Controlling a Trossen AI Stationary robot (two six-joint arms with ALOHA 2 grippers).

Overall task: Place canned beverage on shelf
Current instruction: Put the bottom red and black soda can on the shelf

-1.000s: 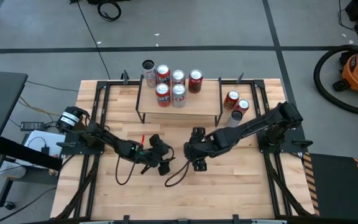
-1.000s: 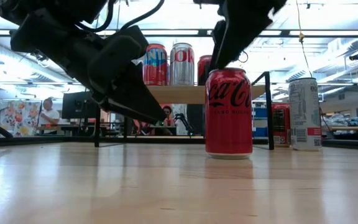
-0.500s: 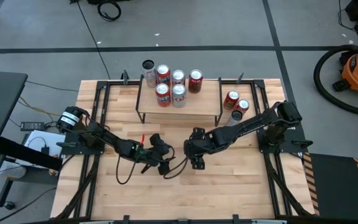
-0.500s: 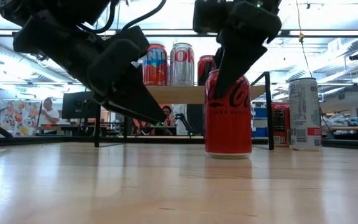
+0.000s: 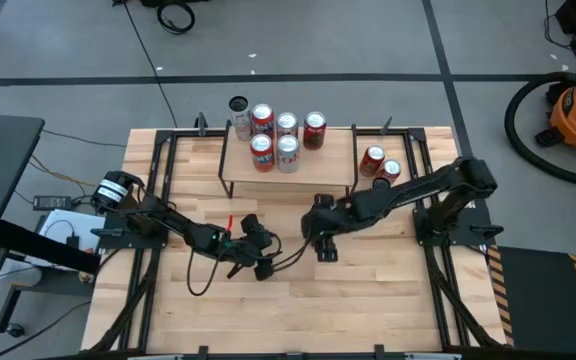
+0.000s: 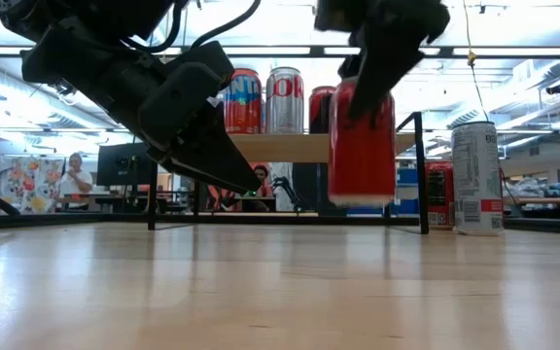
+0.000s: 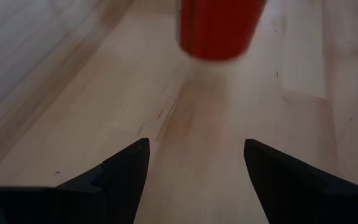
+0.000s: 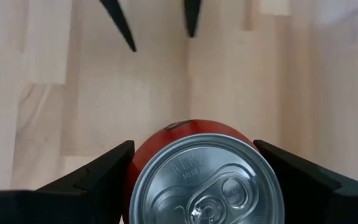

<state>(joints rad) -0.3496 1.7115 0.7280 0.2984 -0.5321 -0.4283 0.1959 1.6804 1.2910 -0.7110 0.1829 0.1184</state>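
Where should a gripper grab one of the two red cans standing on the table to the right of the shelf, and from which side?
Grip the nearer red can across its round side wall, coming straight down from above with the fingers on opposite sides. It stands upright, its twin sits close beside it and the shelf is near, so a level approach looks cramped.

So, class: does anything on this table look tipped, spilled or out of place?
Nothing is spilled or damaged. One red drink can hangs clear of the wooden tabletop, gripped by the right gripper. Every other can stands upright, six on the low light-wood shelf. The left gripper waits open nearby.
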